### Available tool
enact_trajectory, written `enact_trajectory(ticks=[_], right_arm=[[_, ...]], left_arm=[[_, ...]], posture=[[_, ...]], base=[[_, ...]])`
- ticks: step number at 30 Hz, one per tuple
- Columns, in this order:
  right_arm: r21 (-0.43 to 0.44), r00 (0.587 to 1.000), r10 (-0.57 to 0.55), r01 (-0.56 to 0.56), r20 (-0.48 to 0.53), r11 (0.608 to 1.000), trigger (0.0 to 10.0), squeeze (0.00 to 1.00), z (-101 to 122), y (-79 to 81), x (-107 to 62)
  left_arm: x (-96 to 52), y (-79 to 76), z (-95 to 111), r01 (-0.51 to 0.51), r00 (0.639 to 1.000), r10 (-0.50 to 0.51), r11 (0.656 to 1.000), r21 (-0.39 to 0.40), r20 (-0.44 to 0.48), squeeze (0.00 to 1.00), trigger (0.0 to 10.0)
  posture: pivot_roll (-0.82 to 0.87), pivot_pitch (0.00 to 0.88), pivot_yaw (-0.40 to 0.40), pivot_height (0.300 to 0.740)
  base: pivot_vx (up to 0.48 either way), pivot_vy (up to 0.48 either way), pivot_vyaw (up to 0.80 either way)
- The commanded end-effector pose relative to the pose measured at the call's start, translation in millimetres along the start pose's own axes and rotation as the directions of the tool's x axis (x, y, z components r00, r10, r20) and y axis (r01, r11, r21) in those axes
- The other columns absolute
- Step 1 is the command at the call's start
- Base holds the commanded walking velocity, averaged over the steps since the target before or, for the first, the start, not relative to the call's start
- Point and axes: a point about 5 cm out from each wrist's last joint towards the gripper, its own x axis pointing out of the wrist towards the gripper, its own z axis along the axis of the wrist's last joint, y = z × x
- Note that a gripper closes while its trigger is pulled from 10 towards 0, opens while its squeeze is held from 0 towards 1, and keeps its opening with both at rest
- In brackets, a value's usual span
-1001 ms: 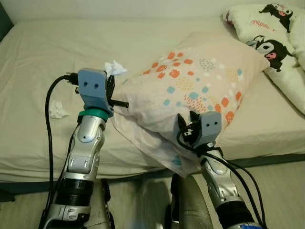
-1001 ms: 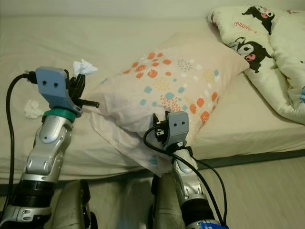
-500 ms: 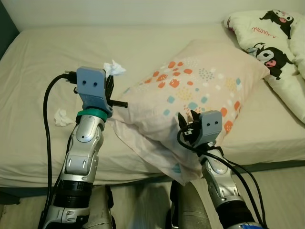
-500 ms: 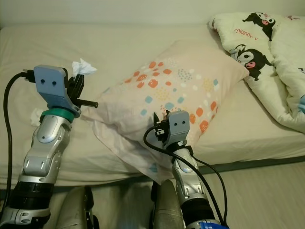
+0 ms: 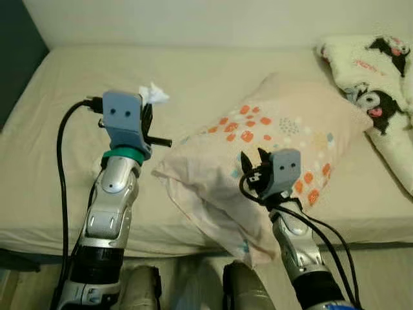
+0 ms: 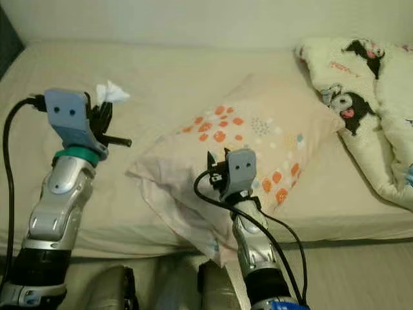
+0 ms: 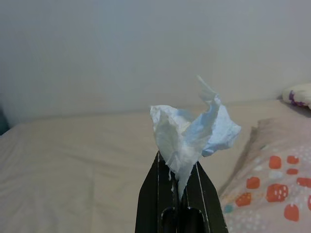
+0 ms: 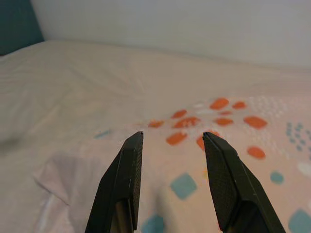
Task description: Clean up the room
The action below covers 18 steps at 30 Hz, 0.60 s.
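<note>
My left gripper is raised over the left half of the bed, shut on a crumpled white tissue. In the left wrist view the tissue sticks up from the closed fingertips. My right gripper stands open just above the near end of a pale pillow printed with orange and teal spots. In the right wrist view nothing sits between its two black fingers, and the pillow lies beyond them.
The beige bed sheet runs to the wall behind. A white blanket with black cartoon figures is bunched at the right. A dark panel stands at the bed's left end. The bed's front edge is near my legs.
The camera has shifted, so the bed and pillow sit lower and further right in the picture. A small tissue on the sheet has passed behind my left arm. Both arms have moved up.
</note>
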Motion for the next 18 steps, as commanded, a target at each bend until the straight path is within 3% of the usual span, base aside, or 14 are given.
enact_trajectory(ticks=[1, 18], right_arm=[[-0.002, 1.000, -0.011, 0.011, -0.015, 1.000, 10.0, 0.00, -2.4, -3.1, -2.7], [-0.008, 0.999, -0.032, 0.032, -0.010, 0.999, 10.0, 0.00, -1.0, -4.7, -1.2]], left_arm=[[-3.0, 0.0, -4.6, -0.004, 1.000, 0.004, 1.000, -0.001, -0.026, 0.00, 10.0], [-3.0, 0.5, -5.4, -0.014, 0.999, 0.014, 1.000, -0.008, -0.041, 0.00, 10.0]], posture=[[-0.04, 0.070, -0.021, 0.707], [-0.03, 0.069, -0.023, 0.740]], base=[[0.000, 0.000, 0.00], [0.000, 0.000, 0.00]])
